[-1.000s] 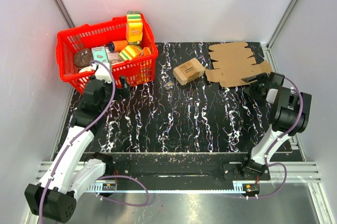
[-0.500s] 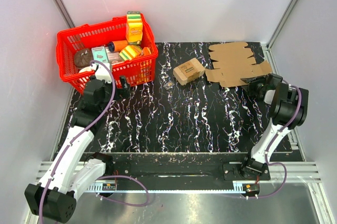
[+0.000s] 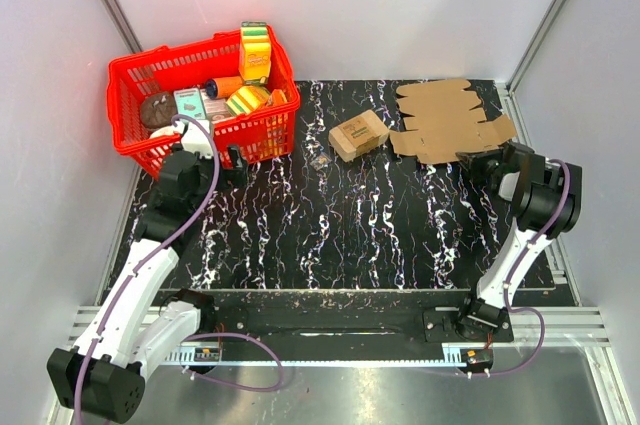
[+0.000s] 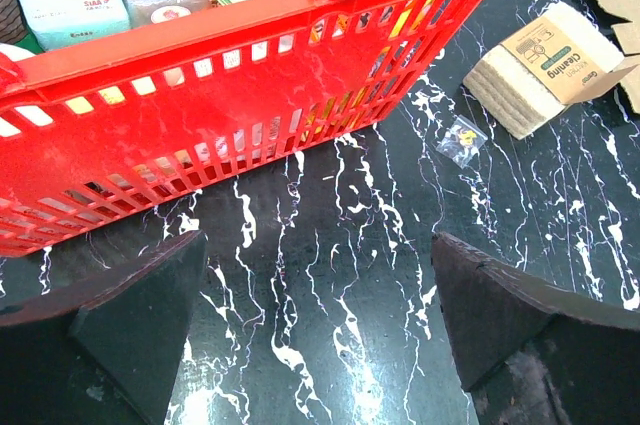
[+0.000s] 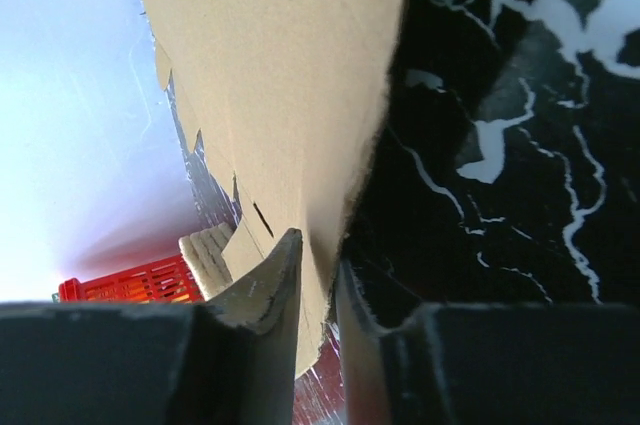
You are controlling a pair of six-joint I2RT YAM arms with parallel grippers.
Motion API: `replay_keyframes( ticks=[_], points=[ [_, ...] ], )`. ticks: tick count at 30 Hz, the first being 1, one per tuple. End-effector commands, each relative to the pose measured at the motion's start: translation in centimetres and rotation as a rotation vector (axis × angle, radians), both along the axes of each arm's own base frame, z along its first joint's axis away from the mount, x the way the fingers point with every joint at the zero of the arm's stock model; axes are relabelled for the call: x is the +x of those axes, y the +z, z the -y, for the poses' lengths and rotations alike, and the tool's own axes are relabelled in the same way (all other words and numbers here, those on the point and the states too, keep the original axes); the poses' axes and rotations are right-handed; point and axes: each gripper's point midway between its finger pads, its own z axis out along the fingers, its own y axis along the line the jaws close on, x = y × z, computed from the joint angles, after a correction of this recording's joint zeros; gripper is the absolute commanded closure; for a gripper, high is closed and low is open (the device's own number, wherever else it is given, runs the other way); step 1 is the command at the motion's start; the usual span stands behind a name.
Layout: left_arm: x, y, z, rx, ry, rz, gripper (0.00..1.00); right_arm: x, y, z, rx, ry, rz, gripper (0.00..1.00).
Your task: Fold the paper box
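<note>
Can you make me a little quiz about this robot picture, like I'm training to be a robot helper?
1. True or false: the paper box is already folded up.
2. Which arm's fingers have the cardboard's edge between them? A: left. B: right.
3. Fill in: the basket is coloured ___.
Key: 1 false, it lies flat. 2 B. 3 red.

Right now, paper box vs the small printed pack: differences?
The paper box is a flat, unfolded, plain sheet; the small printed pack is a chunky block. The paper box's edge sits between the fingers of the right tool; the small printed pack is untouched. Both are brown and lie on the table.
</note>
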Motion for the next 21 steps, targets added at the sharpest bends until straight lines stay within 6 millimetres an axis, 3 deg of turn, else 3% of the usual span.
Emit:
replay_keyframes(
  ticks=[1,5,9,16,21],
  points=[
    [-0.1,0.6,0.5,-0.018,-0.025,0.023,0.01,-0.2,-1.2,0.1,-0.006,-0.002,-0.029,0.78],
    [0.0,0.6,0.5,-0.019,-0.023,0.021,0.01,0.1,0.0,-0.1,-0.016,0.018,0.008,0.96],
    [0.0,0.4,0.4,-0.021,-0.016,0.016,0.01,0.9,2.9,-0.3,-0.018,0.042,0.077,1.00],
    [0.1,0.5,0.4,-0.024,-0.018,0.017,0.01,2.2,12.9,-0.2,-0.030,0.043,0.244,1.00],
    [0.1,0.5,0.5,-0.028,-0.017,0.016,0.01,1.7,22.3,0.6,-0.181,0.026,0.368,1.00]
  ],
)
